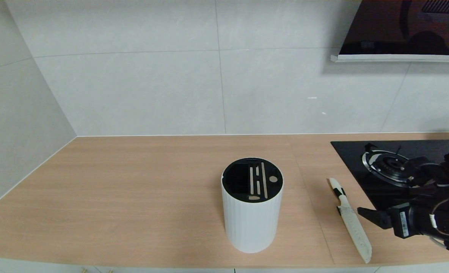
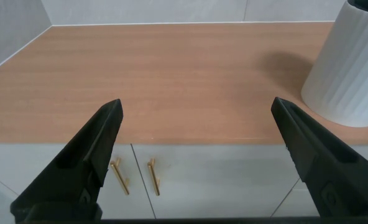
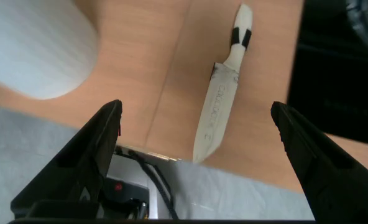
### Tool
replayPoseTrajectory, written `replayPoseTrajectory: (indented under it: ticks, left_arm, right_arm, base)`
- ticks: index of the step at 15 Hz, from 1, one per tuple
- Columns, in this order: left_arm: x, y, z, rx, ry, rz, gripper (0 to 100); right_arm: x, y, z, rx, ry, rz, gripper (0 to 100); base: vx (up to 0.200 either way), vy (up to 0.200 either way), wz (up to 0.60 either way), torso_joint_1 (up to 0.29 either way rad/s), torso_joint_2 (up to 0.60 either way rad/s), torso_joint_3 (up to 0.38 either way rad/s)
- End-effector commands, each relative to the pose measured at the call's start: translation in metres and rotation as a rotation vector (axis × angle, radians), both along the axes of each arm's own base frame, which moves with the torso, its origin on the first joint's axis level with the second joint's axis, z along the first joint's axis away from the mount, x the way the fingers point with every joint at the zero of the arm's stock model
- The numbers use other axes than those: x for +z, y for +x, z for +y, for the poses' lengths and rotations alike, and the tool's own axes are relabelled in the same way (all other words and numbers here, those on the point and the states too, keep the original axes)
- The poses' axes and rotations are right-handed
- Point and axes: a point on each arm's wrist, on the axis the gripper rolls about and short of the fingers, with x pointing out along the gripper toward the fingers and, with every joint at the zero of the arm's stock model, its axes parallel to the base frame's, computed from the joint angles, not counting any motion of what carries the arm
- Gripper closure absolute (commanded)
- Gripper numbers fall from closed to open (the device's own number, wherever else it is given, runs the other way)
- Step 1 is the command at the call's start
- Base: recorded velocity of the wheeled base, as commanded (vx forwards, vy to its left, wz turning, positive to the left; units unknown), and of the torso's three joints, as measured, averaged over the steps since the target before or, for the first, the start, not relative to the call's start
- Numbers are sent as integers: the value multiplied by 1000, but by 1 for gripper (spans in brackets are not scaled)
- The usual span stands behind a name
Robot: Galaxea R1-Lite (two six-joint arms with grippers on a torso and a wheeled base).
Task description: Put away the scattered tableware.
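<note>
The knife [image 1: 349, 220] lies flat on the desk [image 1: 133, 197] just to the right of the holder [image 1: 251, 216]. Its banded handle points away toward the wall and its blade tip sits close to the desk's front edge, farther forward than the holder's base. The holder, a white ribbed cylinder, stands upright with narrow slots in its dark top, and the stove [image 1: 383, 167] lies beyond the knife on the side away from the holder. The likely trouble is the grasp. The blade is thin and lies flush on the wood, so fingers closing on it rather than on the handle could skid off or pinch the edge, and a nudge toward the front could send the tip over the rim. Later, a blade brought down out of line with a slot might jam or tip the holder, which looks light and stands free. The right gripper [image 3: 195, 107] hovers above the knife on the holder's right, spread wide and empty, with the blade showing between its fingers and nothing touching it. The left gripper [image 2: 196, 106] is also spread wide and empty, in front of the desk's front edge to the holder's left.
</note>
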Motion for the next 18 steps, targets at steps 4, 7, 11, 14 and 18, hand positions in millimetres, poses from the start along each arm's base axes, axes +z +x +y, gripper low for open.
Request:
replayPoseTrajectory:
  ticks: [4,7,11,14,18]
  left_arm:
    - [0,0,0,1,-1,0,0]
    - [0,0,0,1,-1,0,0]
    - [0,0,0,1,-1,0,0]
    - [0,0,0,1,-1,0,0]
    - [0,0,0,1,-1,0,0]
  right_arm:
    - [-52,29,6,-19,-39,137,0]
    - [-74,42,8,-63,-69,150,0]
    - [-105,61,11,-121,-49,86,0]
    - [-129,72,12,-173,-77,61,0]
    - [-138,81,13,-221,-46,-7,0]
  base:
    - [0,0,0,0,0,0]
    - [0,0,0,0,0,0]
    - [0,0,0,0,0,0]
    - [0,0,0,0,0,0]
    - [0,0,0,0,0,0]
